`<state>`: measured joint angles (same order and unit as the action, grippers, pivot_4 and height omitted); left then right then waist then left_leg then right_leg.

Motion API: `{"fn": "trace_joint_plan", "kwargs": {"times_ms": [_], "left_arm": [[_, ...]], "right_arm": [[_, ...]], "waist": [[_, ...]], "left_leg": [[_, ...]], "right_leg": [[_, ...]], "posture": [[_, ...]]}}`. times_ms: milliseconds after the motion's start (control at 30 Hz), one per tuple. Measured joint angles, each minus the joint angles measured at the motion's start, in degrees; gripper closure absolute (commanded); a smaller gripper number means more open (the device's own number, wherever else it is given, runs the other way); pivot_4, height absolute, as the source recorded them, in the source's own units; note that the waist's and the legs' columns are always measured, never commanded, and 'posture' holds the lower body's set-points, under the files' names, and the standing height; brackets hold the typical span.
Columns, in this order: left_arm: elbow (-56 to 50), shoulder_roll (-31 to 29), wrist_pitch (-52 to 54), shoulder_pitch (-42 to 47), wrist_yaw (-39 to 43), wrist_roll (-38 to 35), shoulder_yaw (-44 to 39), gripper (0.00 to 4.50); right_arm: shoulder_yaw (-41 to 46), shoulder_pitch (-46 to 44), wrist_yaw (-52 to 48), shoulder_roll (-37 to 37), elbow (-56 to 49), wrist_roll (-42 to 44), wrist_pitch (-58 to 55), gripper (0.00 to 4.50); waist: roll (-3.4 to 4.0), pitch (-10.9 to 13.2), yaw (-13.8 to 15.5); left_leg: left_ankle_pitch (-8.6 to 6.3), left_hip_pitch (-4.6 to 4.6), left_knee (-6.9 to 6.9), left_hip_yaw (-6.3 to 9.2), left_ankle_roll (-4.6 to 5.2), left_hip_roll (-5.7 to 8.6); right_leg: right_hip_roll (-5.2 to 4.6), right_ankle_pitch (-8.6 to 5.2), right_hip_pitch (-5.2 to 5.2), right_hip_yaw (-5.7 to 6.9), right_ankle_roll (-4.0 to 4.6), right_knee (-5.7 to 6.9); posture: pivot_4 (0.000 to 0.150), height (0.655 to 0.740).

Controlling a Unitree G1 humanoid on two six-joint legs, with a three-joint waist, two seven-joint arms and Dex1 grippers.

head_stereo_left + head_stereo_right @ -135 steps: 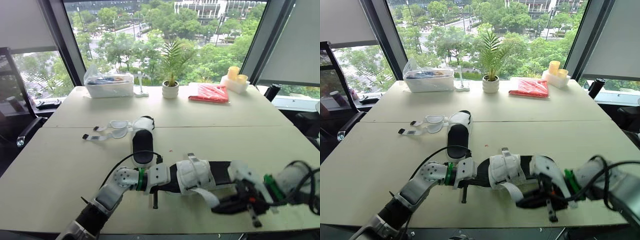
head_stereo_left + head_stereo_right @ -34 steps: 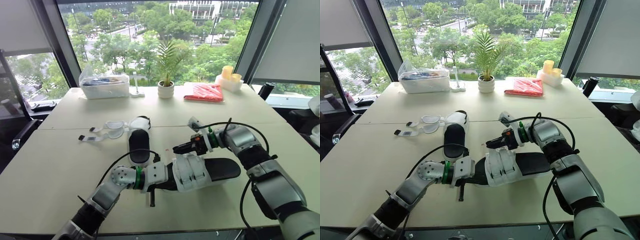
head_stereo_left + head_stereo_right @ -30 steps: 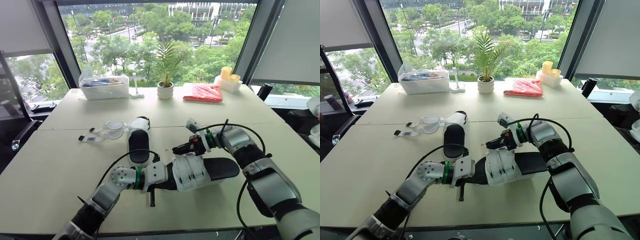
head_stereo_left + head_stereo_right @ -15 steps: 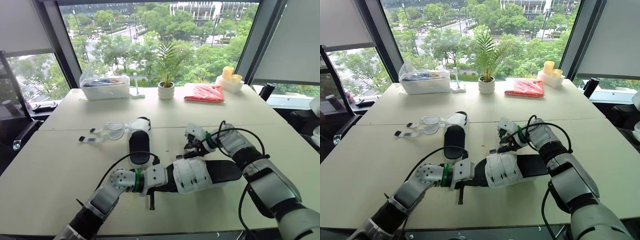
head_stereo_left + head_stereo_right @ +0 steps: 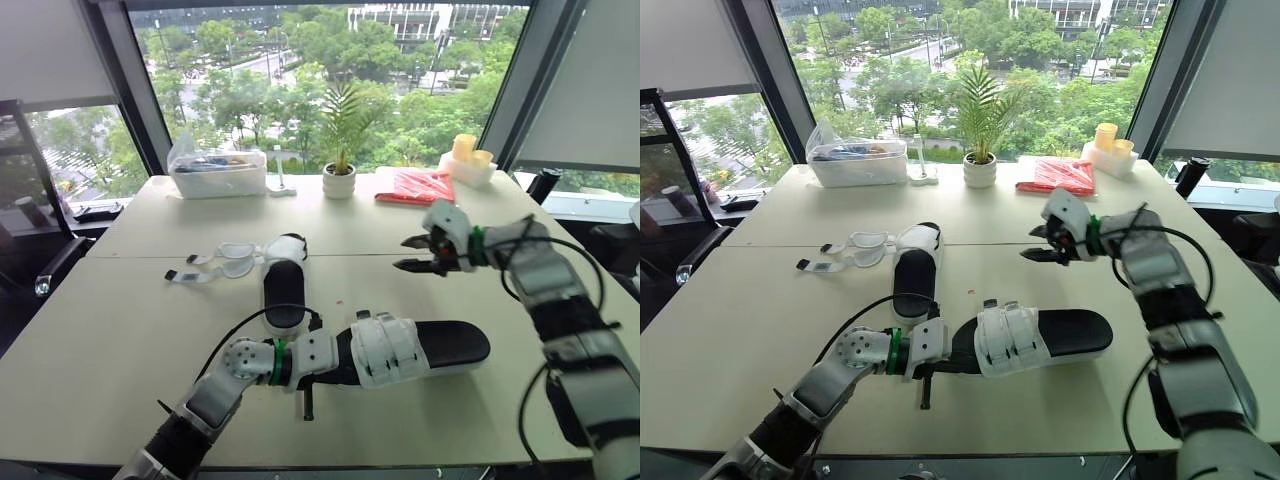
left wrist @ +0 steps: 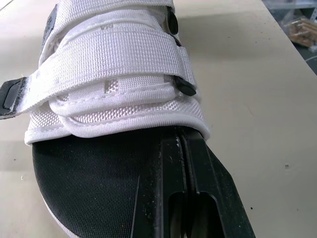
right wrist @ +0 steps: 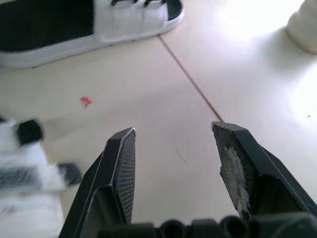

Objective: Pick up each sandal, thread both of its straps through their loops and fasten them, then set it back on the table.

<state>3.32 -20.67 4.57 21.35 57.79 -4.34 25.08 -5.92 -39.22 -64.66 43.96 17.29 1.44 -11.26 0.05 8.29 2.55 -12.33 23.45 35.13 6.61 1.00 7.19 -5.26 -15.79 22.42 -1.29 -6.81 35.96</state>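
The near sandal (image 5: pixel 420 347), black-soled with two white straps, lies on the table in front of me. In the left wrist view both straps (image 6: pixel 114 74) lie folded flat across its upper. My left gripper (image 5: pixel 325 368) is shut on the edge of its sole (image 6: pixel 99 183) at the end nearer my left side. My right gripper (image 5: pixel 408 253) hangs open above the table, behind and to the right of this sandal, with nothing between its fingers (image 7: pixel 121 168). A second sandal (image 5: pixel 283 290) lies farther back, its loose straps (image 5: pixel 215 262) spread out to the left.
Along the window edge stand a clear plastic box (image 5: pixel 217 170), a small potted plant (image 5: pixel 340 178), a red packet (image 5: pixel 417 186) and yellow cups (image 5: pixel 470 155). A seam (image 7: pixel 190 79) runs across the table under the far end of the second sandal.
My right gripper has let go of the near sandal's strap, opened, and drawn up and away to the right. The left gripper still holds the sole.
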Motion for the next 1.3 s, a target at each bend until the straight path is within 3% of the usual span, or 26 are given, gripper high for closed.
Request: {"fn": "trace_joint_plan", "kwargs": {"times_ms": [167, 400, 533, 567, 733, 1033, 1133, 1300], "left_arm": [[0.2, 0.0, 2.9, 0.5, -0.4, -2.4, -2.9, 4.50], [-4.1, -1.6, 12.5, 0.9, -1.7, -8.3, -9.8, 4.50], [-5.7, -2.5, 16.9, 1.2, -2.8, -12.1, -14.5, 4.50], [-5.7, -3.0, 17.5, 1.2, -2.9, -12.5, -15.3, 4.50], [-5.6, -5.8, 18.7, 1.2, -3.3, -13.0, -17.7, 4.50], [-5.7, -7.9, 20.2, 1.4, -5.5, -14.0, -21.7, 4.50], [-5.7, -7.9, 20.3, 1.3, -5.8, -14.2, -21.7, 4.50], [-6.5, -8.0, 20.3, 1.2, -6.8, -14.7, -21.8, 4.50]], "right_arm": [[3.1, 16.2, 6.7, 3.6, -5.9, -3.2, 20.6, 1.90], [4.1, 18.0, 22.5, 7.2, 0.8, -16.6, 59.4, 1.90], [1.9, 17.5, 29.1, 7.0, 5.1, -23.6, 74.5, 0.53], [1.5, 17.4, 30.4, 6.7, 5.8, -25.2, 77.3, 0.03], [0.6, 10.8, 39.1, 3.1, 10.7, -34.8, 88.2, 0.03], [-4.9, -0.4, 56.7, -0.6, 17.5, -58.1, 95.8, 0.03], [-8.5, -2.1, 64.2, -0.5, 17.9, -65.3, 95.6, 0.80], [-15.9, -5.4, 78.9, 0.7, 17.8, -75.3, 91.9, 3.32]], "waist": [[0.33, 0.3, -1.0], [0.25, 0.6, -2.6], [0.22, 0.7, -2.3], [0.22, 0.7, -2.3], [0.22, 0.7, -2.5], [0.16, 0.8, -2.0], [0.15, 0.8, -1.9], [0.00, 0.9, -2.0]], "left_leg": [[0.05, 0.04, 0.08, -0.26, -0.01, -0.01], [0.21, 0.03, -0.03, -0.19, -0.01, -0.14], [0.33, 0.02, -0.03, -0.18, -0.19, -0.13], [0.39, 0.02, -0.03, -0.18, -0.29, -0.13], [0.46, 0.00, -0.03, -0.18, -0.40, -0.13], [0.59, 0.00, -0.08, -0.17, -0.63, -0.08], [0.63, 0.00, -0.08, -0.18, -0.69, -0.07], [0.79, 0.00, -0.15, -0.26, -0.95, -0.10]], "right_leg": [[-0.03, 0.00, 0.02, -0.14, -0.02, 0.18], [0.17, 0.01, 0.13, -0.10, -0.02, 0.26], [0.20, 0.01, 0.12, -0.11, -0.01, 0.26], [0.21, 0.01, 0.12, -0.11, -0.01, 0.26], [0.25, 0.01, 0.14, -0.13, 0.02, 0.35], [0.33, 0.01, 0.53, -0.18, 0.04, 0.56], [0.33, 0.00, 0.61, -0.22, 0.05, 0.66], [0.29, -0.19, 0.79, -0.38, 0.37, 1.32]], "posture": [[0.150, 0.7400], [0.150, 0.7400], [0.150, 0.7400], [0.150, 0.7400], [0.150, 0.7400], [0.150, 0.7400], [0.150, 0.7400], [0.150, 0.7400]]}}
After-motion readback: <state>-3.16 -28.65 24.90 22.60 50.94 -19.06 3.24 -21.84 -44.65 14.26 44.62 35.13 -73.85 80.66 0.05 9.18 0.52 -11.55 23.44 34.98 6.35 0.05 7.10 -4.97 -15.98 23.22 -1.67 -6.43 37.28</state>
